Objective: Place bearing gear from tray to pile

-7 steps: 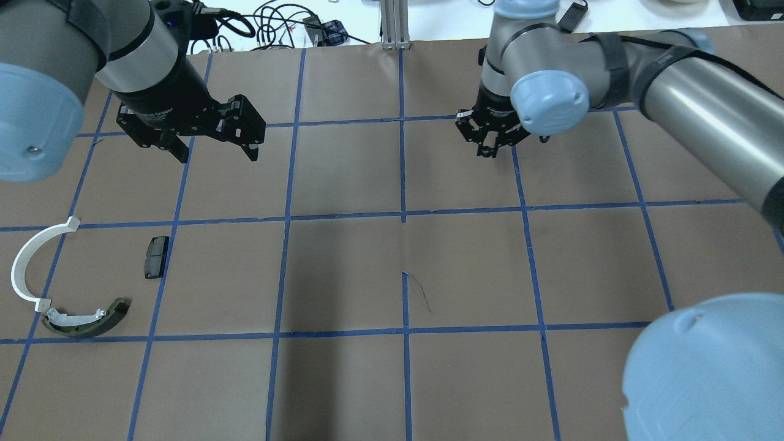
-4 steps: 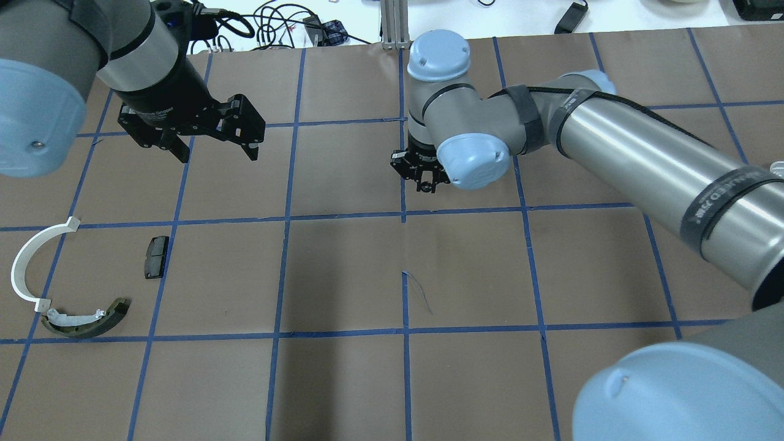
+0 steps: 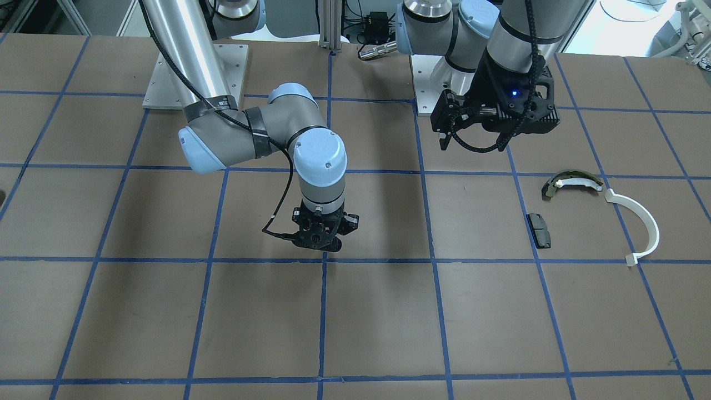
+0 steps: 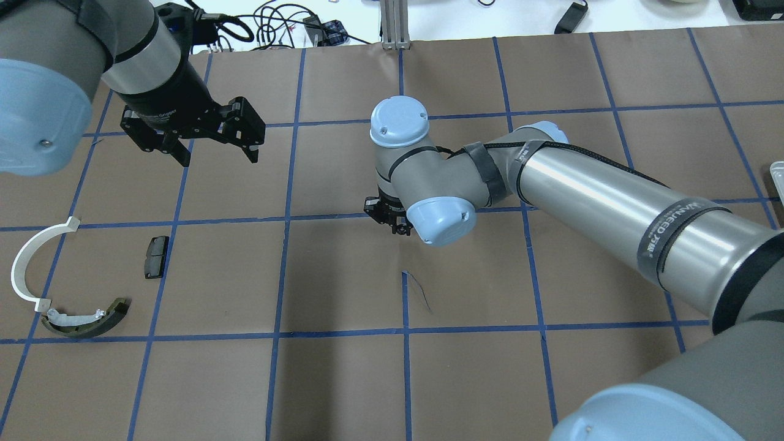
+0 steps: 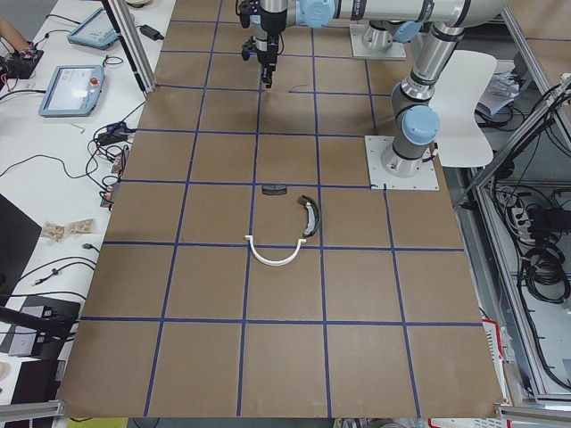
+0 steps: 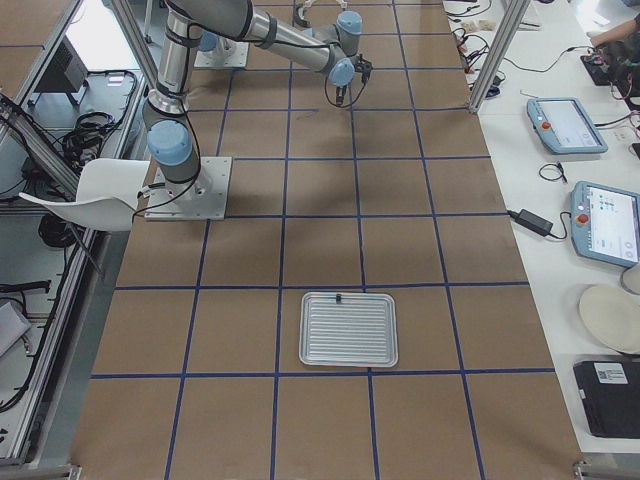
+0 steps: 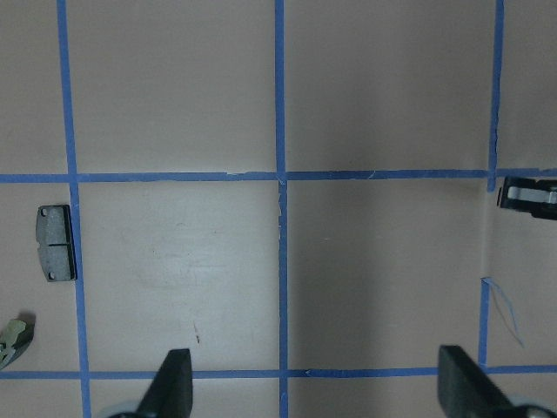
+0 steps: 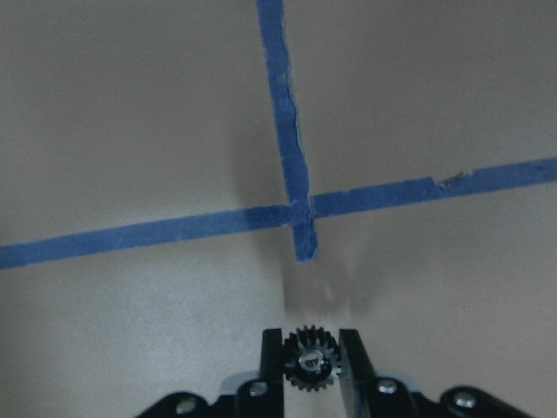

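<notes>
- The right arm reaches in from the robot's right side to the middle of the table (image 4: 343, 380). Its long forearm slopes low across the grid, and the wrist is bent so the right gripper (image 4: 397, 225) points straight down.
- That gripper hangs over a crossing of blue tape lines (image 8: 300, 213), just above the brown paper.
- In the right wrist view its two fingers are drawn in against the bearing gear (image 8: 311, 359), a small dark toothed wheel pinched between the pads.
- The left arm comes in over the far-left squares. The left gripper (image 4: 217, 153) is carried higher off the table, fingers spread wide with nothing between them.
- The pile lies on the robot's left half, well apart from the gear:
  - a white C-shaped arc (image 4: 24, 257), opening toward the table's middle;
  - an olive-and-white curved shoe (image 4: 86, 318), with one tip just beside the arc's nearer end;
  - a small black rectangular pad (image 4: 156, 256), lying apart from both on the side toward the gear.
- Between the gear and the pad there is only brown paper and tape. The left gripper sits off that stretch, toward the far side.
- In the left side view, further grid squares run beyond the arc to the table's left end.
- The tray (image 6: 349, 328), silver and ribbed, sits well apart toward the table's right end.
</notes>
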`<control>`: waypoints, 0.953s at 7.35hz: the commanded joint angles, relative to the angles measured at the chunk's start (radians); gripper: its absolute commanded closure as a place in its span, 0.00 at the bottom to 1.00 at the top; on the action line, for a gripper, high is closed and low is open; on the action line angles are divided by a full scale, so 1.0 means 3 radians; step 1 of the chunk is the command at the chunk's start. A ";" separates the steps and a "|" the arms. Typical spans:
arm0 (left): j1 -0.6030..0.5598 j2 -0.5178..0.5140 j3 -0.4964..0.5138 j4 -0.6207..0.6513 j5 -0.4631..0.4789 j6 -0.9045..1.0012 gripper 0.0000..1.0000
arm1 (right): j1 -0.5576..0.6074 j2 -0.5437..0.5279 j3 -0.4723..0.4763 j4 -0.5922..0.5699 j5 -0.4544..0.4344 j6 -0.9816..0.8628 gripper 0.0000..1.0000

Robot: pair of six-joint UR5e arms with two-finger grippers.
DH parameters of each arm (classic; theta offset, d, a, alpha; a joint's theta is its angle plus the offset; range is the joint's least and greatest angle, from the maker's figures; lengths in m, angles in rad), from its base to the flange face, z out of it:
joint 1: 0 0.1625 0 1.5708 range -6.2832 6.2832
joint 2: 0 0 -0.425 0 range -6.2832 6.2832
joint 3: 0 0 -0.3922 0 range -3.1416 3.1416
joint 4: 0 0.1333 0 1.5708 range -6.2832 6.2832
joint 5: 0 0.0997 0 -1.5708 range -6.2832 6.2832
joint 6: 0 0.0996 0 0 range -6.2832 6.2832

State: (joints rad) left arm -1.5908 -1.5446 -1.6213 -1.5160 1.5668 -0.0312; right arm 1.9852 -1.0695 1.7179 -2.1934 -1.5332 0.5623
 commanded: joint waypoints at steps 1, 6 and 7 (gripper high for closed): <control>0.0015 -0.0066 -0.0087 0.0006 0.0024 0.0012 0.00 | 0.0045 -0.0009 0.0026 -0.0046 -0.0038 -0.0033 0.05; -0.0030 -0.0623 -0.1078 0.1670 0.0013 -0.0114 0.00 | -0.0973 -0.0585 0.0021 0.0304 -0.0033 -0.0669 0.00; -0.0142 -0.0725 -0.1044 0.1856 -0.0002 -0.0253 0.00 | -0.1352 -0.0759 0.0021 0.0489 -0.0058 -0.1144 0.00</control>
State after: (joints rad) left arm -1.6032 -1.7175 -1.9154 -1.0535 1.5708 -0.0590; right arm 1.7191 -1.2333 1.7232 -2.1169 -1.5446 0.3779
